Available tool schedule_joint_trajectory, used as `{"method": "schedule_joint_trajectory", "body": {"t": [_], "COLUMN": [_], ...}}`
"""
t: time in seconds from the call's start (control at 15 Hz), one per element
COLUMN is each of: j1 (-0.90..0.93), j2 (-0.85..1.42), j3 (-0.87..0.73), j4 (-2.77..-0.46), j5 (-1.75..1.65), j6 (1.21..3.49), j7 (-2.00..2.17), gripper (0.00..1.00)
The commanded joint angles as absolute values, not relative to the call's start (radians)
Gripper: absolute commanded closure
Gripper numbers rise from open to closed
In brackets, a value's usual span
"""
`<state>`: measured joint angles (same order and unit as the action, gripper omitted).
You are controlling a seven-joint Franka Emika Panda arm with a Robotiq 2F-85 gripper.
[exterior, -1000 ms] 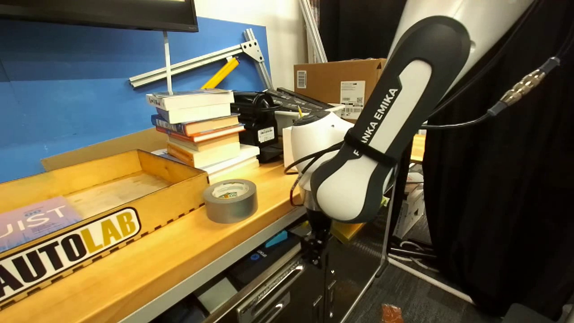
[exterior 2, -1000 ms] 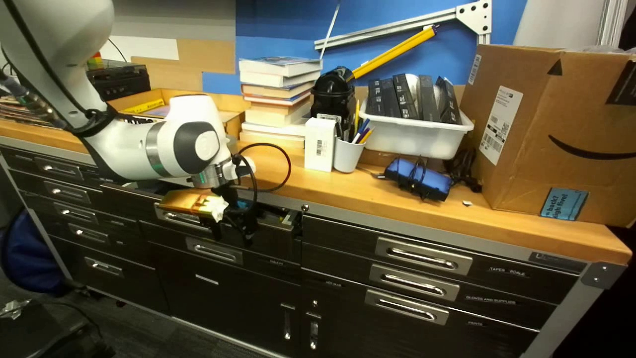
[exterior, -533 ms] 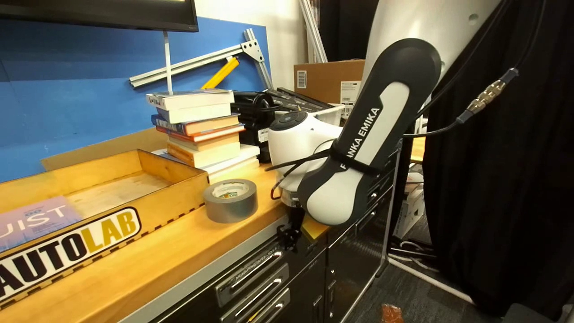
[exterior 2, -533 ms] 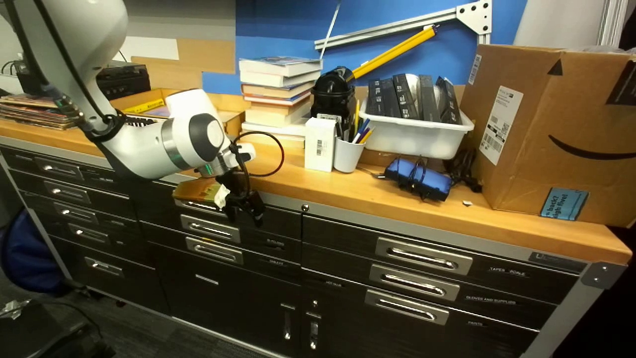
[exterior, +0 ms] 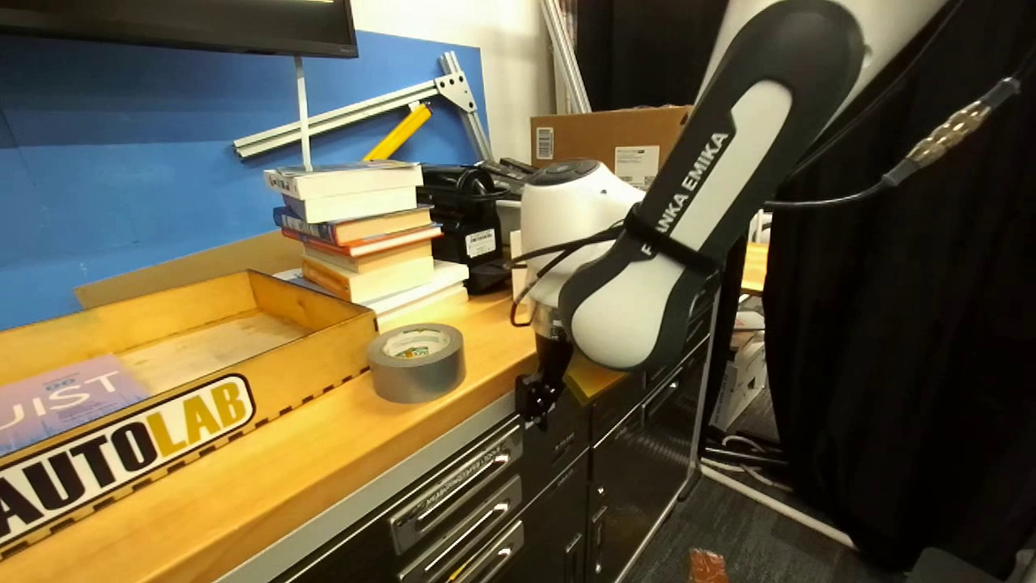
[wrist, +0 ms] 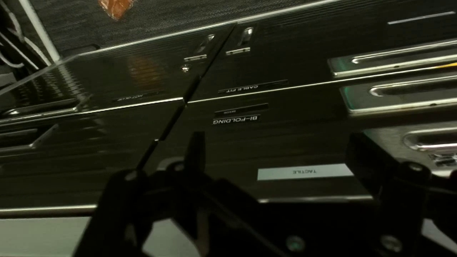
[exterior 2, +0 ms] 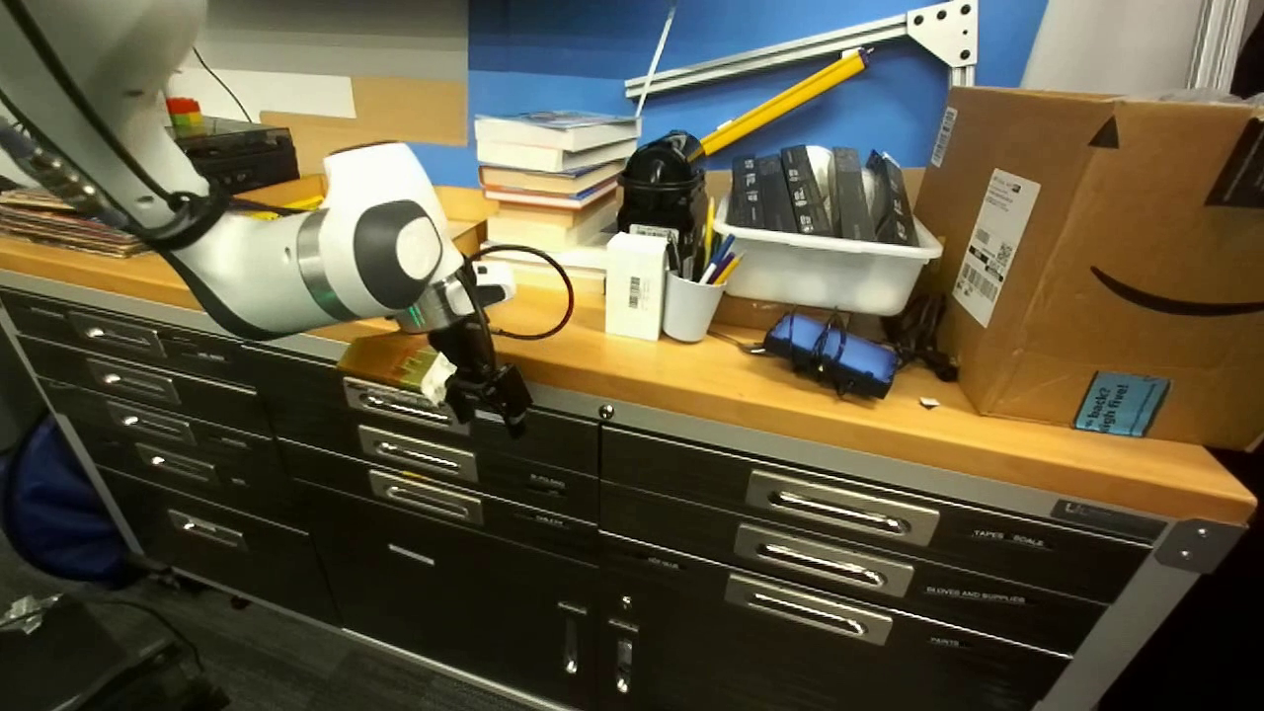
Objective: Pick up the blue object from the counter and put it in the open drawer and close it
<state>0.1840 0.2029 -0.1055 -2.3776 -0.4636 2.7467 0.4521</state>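
The blue object is out of view. The drawer [exterior: 457, 490] is pushed in under the counter [exterior: 324, 478], its dark front level with the drawers below it. Its front also shows in an exterior view [exterior 2: 553, 434] and in the wrist view [wrist: 285, 150], where it bears a white "TACTILE" label. My gripper [wrist: 276, 137] is open, with its fingers wide apart and nothing between them. In both exterior views the gripper [exterior: 538, 405] [exterior 2: 489, 415] hangs in front of the drawer front, just below the counter's edge. I cannot tell whether it touches the front.
A grey tape roll [exterior: 417, 363] and the AUTOLAB tray [exterior: 316, 356] stand on the counter. Behind are stacked books [exterior 2: 553, 188], a pen cup [exterior 2: 691, 308], a white bin [exterior 2: 829, 276] and a cardboard box [exterior 2: 1096, 257]. A yellowish flat piece [exterior 2: 390, 360] sticks out at my wrist.
The drawer stood open a second ago with the cyan-blue piece showing inside; it slid shut. My gripper moved towards the counter with it, then rose slightly.
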Motion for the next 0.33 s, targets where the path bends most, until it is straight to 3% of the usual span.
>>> {"method": "schedule_joint_trajectory", "body": {"t": [0.0, 0.13, 0.2, 0.27], "j1": [0.095, 0.080, 0.077, 0.071], "j2": [-0.039, -0.147, -0.008, -0.059], "j3": [-0.022, -0.008, -0.009, -0.002], "j4": [-2.513, -2.537, -2.475, -2.489], "j5": [-0.227, -0.093, -0.181, -0.135], "j6": [2.671, 2.578, 2.641, 2.606], "j7": [0.181, 0.046, 0.148, 0.099], "gripper": [0.00, 0.00, 0.00, 0.00]}}
